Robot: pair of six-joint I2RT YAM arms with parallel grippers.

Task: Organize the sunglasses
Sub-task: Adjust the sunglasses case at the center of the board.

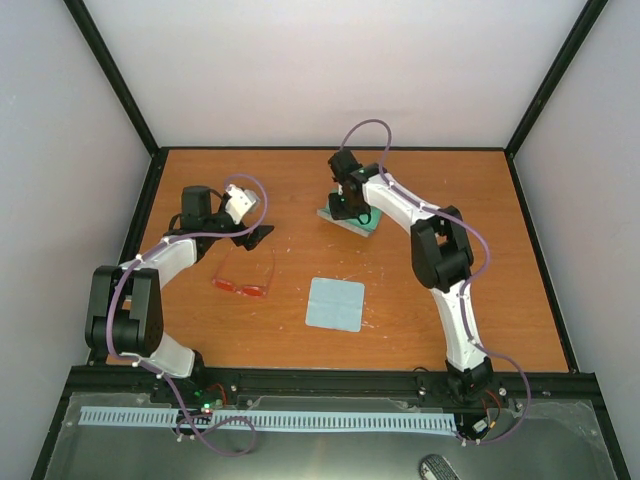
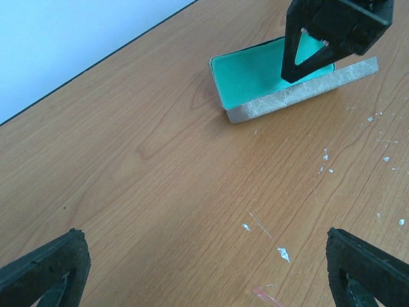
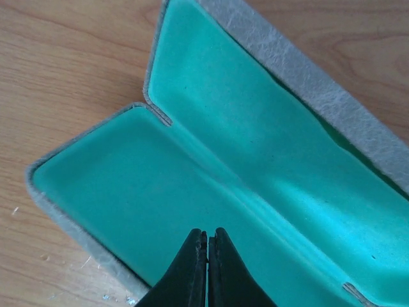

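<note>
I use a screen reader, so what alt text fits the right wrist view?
An open, empty grey case with green lining fills the view, lying on the wooden table. The right gripper, shut, points at the lining from the bottom edge.

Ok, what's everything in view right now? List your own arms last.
sunglasses: one, red-orange frame, reddish lenses, on the table left of centre
cloth: one, light blue, flat near mid-table, right of the sunglasses
case: one, grey outside, green lining, open with nothing inside, far centre
table: one, orange-brown wood
left gripper: one, black, open, just beyond the sunglasses, holding nothing
right gripper: one, black, shut, tips over the case lining
</note>
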